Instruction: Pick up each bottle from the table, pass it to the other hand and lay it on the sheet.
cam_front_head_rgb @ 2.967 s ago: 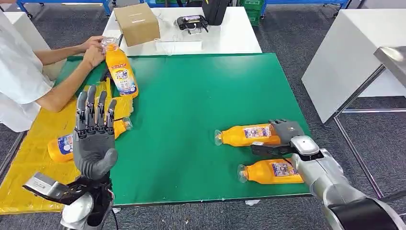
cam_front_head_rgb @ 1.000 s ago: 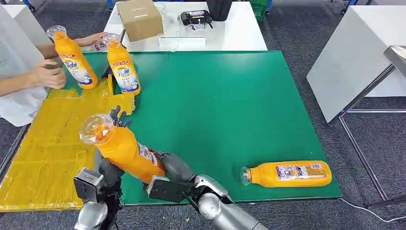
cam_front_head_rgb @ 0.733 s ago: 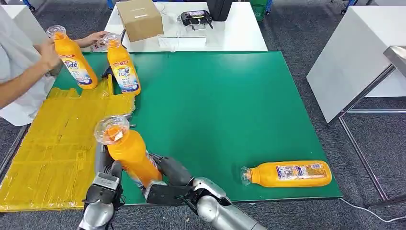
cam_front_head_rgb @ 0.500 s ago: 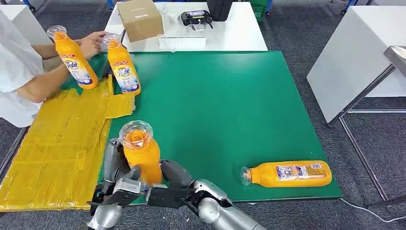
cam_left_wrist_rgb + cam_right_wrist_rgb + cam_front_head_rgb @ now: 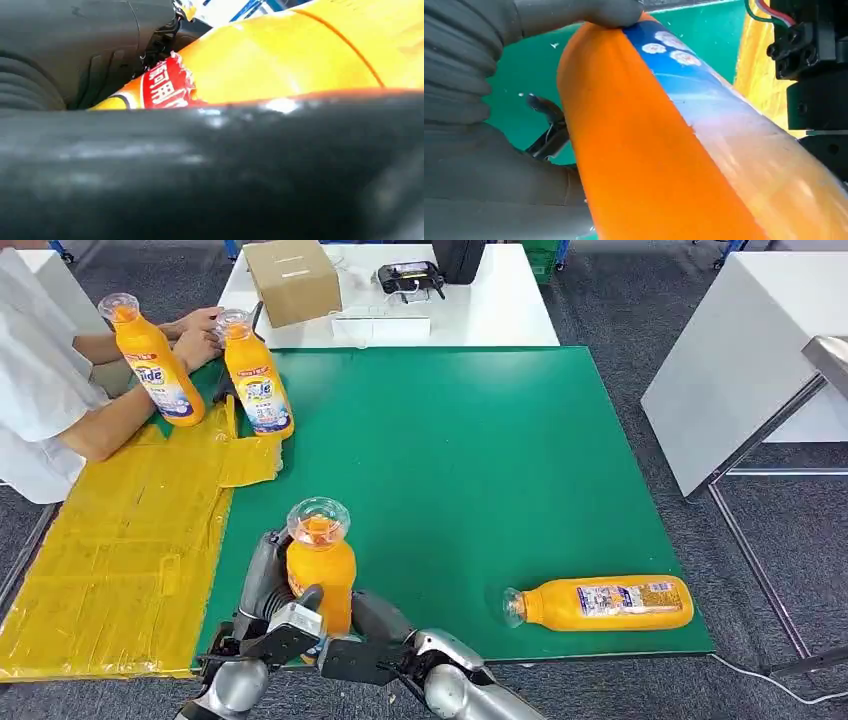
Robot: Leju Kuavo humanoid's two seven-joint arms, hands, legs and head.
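1. An orange detergent bottle [image 5: 320, 570] stands nearly upright above the near edge of the green desk [image 5: 450, 460], its clear cap pointing up towards the head camera.
2. The left robot hand [image 5: 268, 610] wraps the bottle's upper body from the left, dark fingers up along its side; in the left wrist view the orange body with a red label patch [image 5: 167, 87] lies pressed against the grey palm.
3. The right robot hand [image 5: 362, 625] grips the same bottle from the right and below; in the right wrist view its grey thumb [image 5: 579, 12] presses over the orange body beside the blue label [image 5: 674, 65]. So both hands hold this one bottle together.
4. A second orange bottle [image 5: 600, 603] lies on its side near the front right corner of the green desk, cap pointing left, well apart from the hands.
5. The yellow sheet [image 5: 110, 560] covers the left part of the desk, crumpled along its inner edge, just beside the held bottle.
6. Two more orange bottles stand upright at the far end of the sheet: one at the left [image 5: 155, 360] and one further right [image 5: 255, 375].
7. A person in a white shirt [image 5: 40, 390] sits at the far left, with a hand [image 5: 197, 340] between those two standing bottles.
8. Behind the green desk a white table [image 5: 480, 315] carries a cardboard box [image 5: 292, 280] and a black device [image 5: 408, 278].
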